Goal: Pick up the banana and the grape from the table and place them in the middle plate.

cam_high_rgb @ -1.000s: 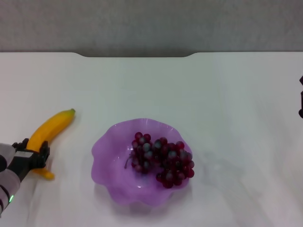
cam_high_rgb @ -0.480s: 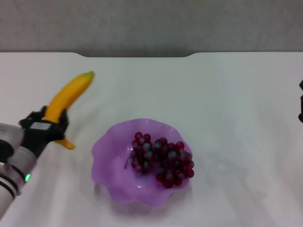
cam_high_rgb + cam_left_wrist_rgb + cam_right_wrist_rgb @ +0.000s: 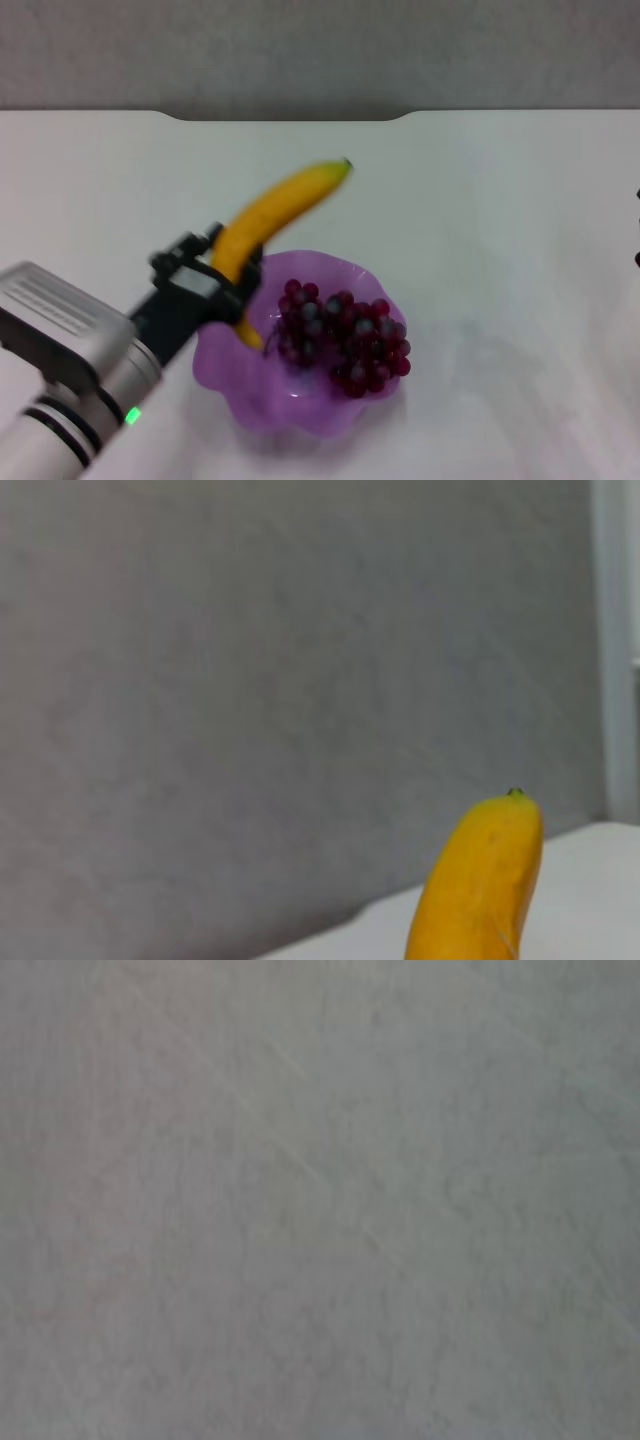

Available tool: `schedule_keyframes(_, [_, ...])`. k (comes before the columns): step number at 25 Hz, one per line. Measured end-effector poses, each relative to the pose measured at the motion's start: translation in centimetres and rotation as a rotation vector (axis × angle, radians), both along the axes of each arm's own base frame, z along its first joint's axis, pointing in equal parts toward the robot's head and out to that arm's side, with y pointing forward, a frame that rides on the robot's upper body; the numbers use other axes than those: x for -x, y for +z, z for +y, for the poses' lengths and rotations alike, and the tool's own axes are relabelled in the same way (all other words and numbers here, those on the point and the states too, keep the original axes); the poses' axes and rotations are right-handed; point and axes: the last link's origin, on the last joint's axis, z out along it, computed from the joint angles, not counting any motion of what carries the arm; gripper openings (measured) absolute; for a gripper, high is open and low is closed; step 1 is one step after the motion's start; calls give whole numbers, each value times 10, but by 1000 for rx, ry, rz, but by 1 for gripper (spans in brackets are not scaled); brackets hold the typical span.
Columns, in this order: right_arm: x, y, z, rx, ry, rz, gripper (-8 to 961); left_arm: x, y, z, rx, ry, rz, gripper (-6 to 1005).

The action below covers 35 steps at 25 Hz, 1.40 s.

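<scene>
backdrop: grey textured wall behind the far edge of the desk.
desk: plain white top with a notched far edge.
middle plate: translucent purple, wavy flower-shaped rim; sits on the desk toward the near edge, about midway between the left and right edges.
grape: dark red-purple bunch, some berries frosted grey; lies inside the middle plate, on its right half.
banana: orange-yellow, curved, lifted off the desk; lower end is over the left part of the middle plate, dark tip points up toward the far edge. left wrist view shows its tip against the wall.
left pincer: black, clamped around the lower part of the banana, above the left rim of the middle plate.
right pincer: only a dark sliver at the right edge of the desk; fingers cannot be told.
</scene>
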Motion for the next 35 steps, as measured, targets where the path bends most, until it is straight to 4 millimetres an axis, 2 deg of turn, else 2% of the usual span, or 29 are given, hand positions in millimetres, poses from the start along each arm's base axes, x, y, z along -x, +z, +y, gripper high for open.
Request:
schedule_keyframes(3, [0,0,1,0,0,-1,0,-2,-18,-9,57,-4,41,514])
schedule_keyframes(6, [2,-1,2,1,5,0,0,7,-25,-9,80,15,86,515])
schedule_keyframes(14, [4,-2,3,5,13,0,0,23,-27,-1,105,52,127,518])
schedule_keyframes(25, [3,-1,1,-3,9,6,0,26,-26,-5,97,55,125,522])
schedule_keyframes(31, [2,0,0,-4,7,8,0,22,-23,-5,72,36,108,762])
schedule_keyframes(33, [2,0,0,-5,7,8,0,18,-19,-7,40,4,96,883])
schedule_keyframes(35, [2,0,0,-6,7,9,0,11,-12,-8,-8,-47,81,855])
